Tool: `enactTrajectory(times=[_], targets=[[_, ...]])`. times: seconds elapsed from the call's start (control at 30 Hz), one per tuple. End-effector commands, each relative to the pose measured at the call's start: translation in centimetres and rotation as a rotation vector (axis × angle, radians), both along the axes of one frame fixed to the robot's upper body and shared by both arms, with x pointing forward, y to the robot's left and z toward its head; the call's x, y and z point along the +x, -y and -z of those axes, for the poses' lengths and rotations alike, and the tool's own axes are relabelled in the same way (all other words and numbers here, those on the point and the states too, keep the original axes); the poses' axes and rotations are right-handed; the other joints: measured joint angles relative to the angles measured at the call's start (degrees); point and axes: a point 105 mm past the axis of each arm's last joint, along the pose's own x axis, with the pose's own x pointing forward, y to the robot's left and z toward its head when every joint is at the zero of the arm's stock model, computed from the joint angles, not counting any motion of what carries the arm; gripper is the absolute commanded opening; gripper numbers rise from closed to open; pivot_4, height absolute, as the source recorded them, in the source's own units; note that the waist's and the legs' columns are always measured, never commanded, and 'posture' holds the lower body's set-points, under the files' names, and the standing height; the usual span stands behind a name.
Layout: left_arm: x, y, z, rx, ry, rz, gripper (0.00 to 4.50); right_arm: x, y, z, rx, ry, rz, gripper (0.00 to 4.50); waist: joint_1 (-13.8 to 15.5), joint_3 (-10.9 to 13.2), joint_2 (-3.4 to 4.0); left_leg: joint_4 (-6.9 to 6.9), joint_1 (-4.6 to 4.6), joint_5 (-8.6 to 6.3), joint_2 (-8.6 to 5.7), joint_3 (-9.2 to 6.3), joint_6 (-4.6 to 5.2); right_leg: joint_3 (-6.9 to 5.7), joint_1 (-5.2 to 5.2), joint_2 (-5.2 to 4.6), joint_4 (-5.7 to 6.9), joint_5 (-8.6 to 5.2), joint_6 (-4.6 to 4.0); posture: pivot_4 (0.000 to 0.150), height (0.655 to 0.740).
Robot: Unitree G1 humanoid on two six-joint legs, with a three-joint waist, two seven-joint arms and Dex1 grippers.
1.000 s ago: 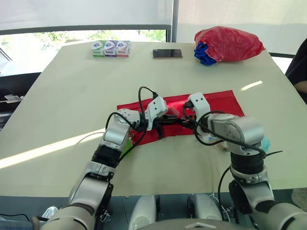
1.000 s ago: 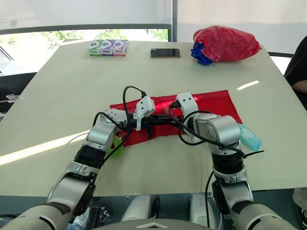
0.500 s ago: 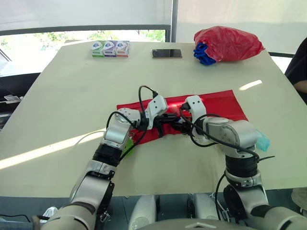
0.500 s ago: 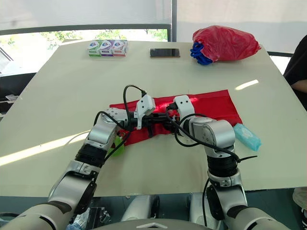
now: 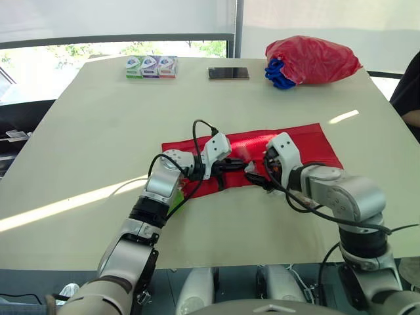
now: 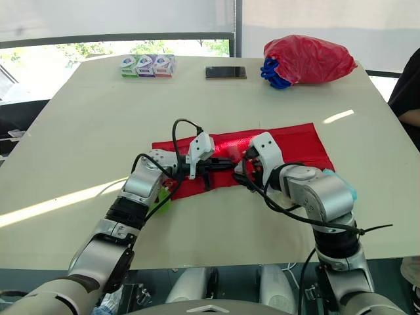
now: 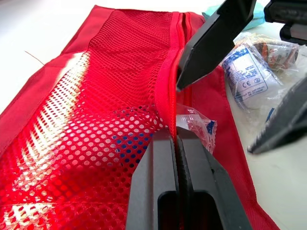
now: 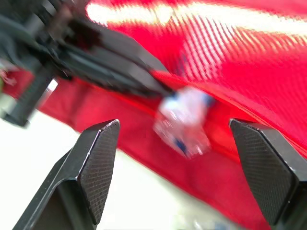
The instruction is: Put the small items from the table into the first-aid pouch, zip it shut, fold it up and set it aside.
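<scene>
Red mesh pouch (image 5: 308, 139) flat on table (image 5: 98, 131), spread out, not folded.

Left gripper (image 7: 175, 140): fingers pressed together, pinching pouch's red seam edge beside the mesh panel. Left arm bent at elbow, forearm low over pouch's left end, pointing along pouch toward its middle.

Small clear packet (image 7: 195, 125): on pouch's near strip, just beside left fingertips, touching the seam edge. In or out of the pocket: cannot tell.

Right gripper (image 8: 173, 123): fingers spread wide, nothing gripped. Packet sits in the gap between them, apart from both. One fingertip close to pouch's seam, the other off pouch's near edge above the table. Right arm: elbow out past pouch's right end, forearm low along pouch's near edge, gripper facing the left one.

Wrapped gauze roll (image 7: 249, 74) plus second clear packet with brown contents (image 7: 274, 48): on table just off pouch's near edge, next to right gripper's fingers.

Teal wipes pack (image 6: 346, 191): near pouch's right end, mostly hidden behind right arm.

Well beyond pouch's far edge: red plastic bag (image 5: 312, 59), phone (image 5: 229, 73), row of three small boxes (image 5: 151, 67).
</scene>
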Motion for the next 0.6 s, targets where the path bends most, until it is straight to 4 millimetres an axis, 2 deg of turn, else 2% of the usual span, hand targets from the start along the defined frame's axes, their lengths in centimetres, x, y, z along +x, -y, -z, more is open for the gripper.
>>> enactTrajectory(times=[0.03, 0.17, 0.2, 0.4, 0.6], targets=[[0.1, 0.5, -0.9, -0.003, 0.035, 0.027, 0.0, -0.4, 0.0, -1.1, -0.025, 0.109, -0.06, 2.18, 0.0, 0.0, 0.0, 0.0, 0.0, 0.0, 0.0, 0.0, 0.0, 0.0, 0.0, 0.0, -0.01, 0.0, 0.0, 0.15, 0.74], [0.1, 0.5, -0.9, 0.0, 0.034, 0.033, 0.0, -0.6, 0.1, -0.9, -0.074, 0.147, -0.108, 0.26, 0.0, 0.0, 0.0, 0.0, 0.0, -0.01, 0.01, 0.01, 0.02, 0.01, 0.0, 0.0, -0.01, 0.0, 0.0, 0.15, 0.74], [0.1, 0.5, -0.9, 0.0, 0.034, 0.034, 0.0, -0.6, 0.1, -0.7, -0.085, 0.149, -0.117, 0.04, 0.02, 0.0, 0.0, 0.0, 0.0, -0.01, 0.01, 0.0, 0.02, 0.0, 0.0, 0.0, -0.01, 0.0, 0.0, 0.15, 0.74], [0.1, 0.7, -1.0, -0.003, 0.034, 0.033, 0.0, -0.1, -0.3, 0.2, -0.104, 0.152, -0.122, 0.04, 0.06, 0.0, -0.01, 0.0, 0.0, -0.01, 0.02, 0.01, 0.02, 0.0, 0.01, -0.01, -0.02, 0.0, 0.0, 0.15, 0.74], [-0.1, 0.8, -1.0, -0.008, 0.031, 0.038, 0.0, 1.9, -0.9, 0.6, -0.097, 0.167, -0.068, 0.04, 0.07, 0.0, -0.01, 0.01, 0.0, -0.01, 0.01, 0.02, 0.01, 0.01, 0.01, -0.01, -0.02, 0.0, 0.0, 0.15, 0.74]])
